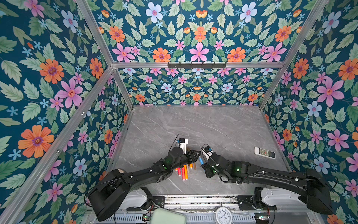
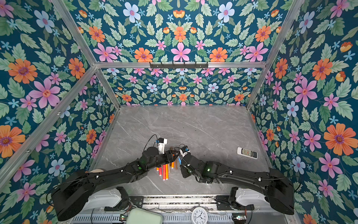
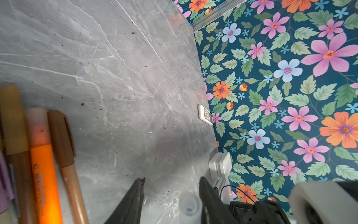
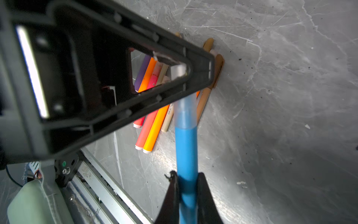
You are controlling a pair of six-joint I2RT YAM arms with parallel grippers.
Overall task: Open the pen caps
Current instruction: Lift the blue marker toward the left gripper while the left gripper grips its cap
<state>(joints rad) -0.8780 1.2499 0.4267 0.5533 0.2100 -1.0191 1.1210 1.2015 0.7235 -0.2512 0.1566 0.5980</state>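
Pens point(image 1: 183, 171) lie bundled on the grey marble table point(image 1: 193, 126), near the front edge and a little left of centre, roughly parallel, running near to far. Colours seen: orange, pink-red, purple, beige, brown. White end plugs face near, capped ends face far. Left wrist view shows three of the pen caps close up, all seated: a gold cap point(image 3: 11, 120), a frosted cap point(image 3: 37, 126) on an orange pen point(image 3: 44, 174), and a brown cap point(image 3: 61, 135) with a clip. Left arm crosses above the bundle and hides its middle in both top views. Right gripper point(image 4: 187, 186) is pinched tight on the body of a light blue pen point(image 4: 186, 151), its fingers pressing both sides of the barrel. In a top view this pen point(image 1: 201, 160) sits just right of the bundle, between the two grippers. Its translucent cap point(image 4: 184, 112) is on and points toward the left gripper point(image 1: 198, 154), whose tips reach around the cap's end. Left wrist view: the left gripper's fingers point(image 3: 139, 194) stand partly spread with the blurred cap point(image 3: 189, 205) between them, close against one finger, with bare table showing between it and the other finger, so no clamp on the cap is seen. White remote control point(image 1: 264, 152) lies well apart at the right side of the table, close to the floral wall. Dark specks are scattered over the tabletop.
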